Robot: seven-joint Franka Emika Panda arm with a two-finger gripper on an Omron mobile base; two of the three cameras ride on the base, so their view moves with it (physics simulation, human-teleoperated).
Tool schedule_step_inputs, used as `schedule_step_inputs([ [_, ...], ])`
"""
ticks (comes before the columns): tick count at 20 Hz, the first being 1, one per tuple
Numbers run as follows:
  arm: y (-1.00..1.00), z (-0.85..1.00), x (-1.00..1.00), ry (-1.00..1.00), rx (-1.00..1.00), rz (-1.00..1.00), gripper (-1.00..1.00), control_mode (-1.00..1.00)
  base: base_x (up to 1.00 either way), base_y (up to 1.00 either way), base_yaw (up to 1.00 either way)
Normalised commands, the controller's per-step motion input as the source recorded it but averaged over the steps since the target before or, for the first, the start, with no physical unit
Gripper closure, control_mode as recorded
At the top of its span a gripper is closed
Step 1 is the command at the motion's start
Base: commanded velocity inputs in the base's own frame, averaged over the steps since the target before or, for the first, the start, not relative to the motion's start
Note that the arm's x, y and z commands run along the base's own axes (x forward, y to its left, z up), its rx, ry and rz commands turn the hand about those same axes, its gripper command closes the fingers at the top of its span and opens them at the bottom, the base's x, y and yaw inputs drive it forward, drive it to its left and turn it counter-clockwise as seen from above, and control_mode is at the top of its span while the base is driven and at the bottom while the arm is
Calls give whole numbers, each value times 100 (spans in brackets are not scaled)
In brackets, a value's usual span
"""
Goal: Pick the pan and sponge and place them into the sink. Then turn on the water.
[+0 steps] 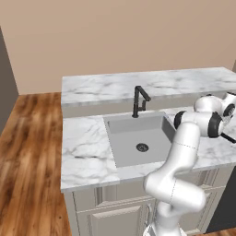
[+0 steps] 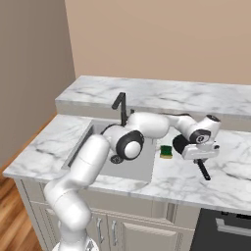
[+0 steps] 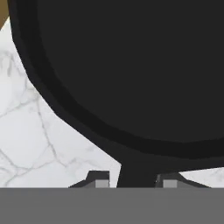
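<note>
The arm reaches out to the right of the sink [image 1: 138,138], its hand low over the marble desk [image 2: 176,181]. In the hand view the gripper [image 3: 136,181] sits at the base of the pan [image 3: 131,65], whose wide black bowl lies flat on the white marble; the pan's thin handle runs down between the two fingers [image 3: 99,180], one tip on each side of it with narrow gaps showing, so the fingers stand spread around the handle and I cannot tell whether they touch it. In the right base view the handle of the pan [image 2: 203,170] sticks out from under the hand toward the front edge of the desk, and the bowl itself shows in part just left of the hand. The sponge [image 2: 166,151], yellow with a green top, lies on the desk just beside the right rim of the sink, between the basin and the hand. The basin is grey with its round dark drain [image 1: 142,147] near the middle, and the black faucet [image 1: 139,100] stands at its back edge with the spout pointing to the right
</note>
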Motion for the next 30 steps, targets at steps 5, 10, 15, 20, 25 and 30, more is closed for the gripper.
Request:
schedule_step_inputs([
  [5,99,4,-58,-8,-5,17,100,-100,0,0,0],
  [10,56,79,-50,-16,-4,8,100,-100,0,0,0],
  [15,33,82,-32,-13,-5,7,100,-100,0,0,0],
  [20,65,9,-24,-1,-1,15,100,-100,0,0,0],
  [25,67,4,-16,2,-4,19,100,-100,0,0,0],
  [30,53,31,-9,0,-6,20,100,-100,0,0,0],
])
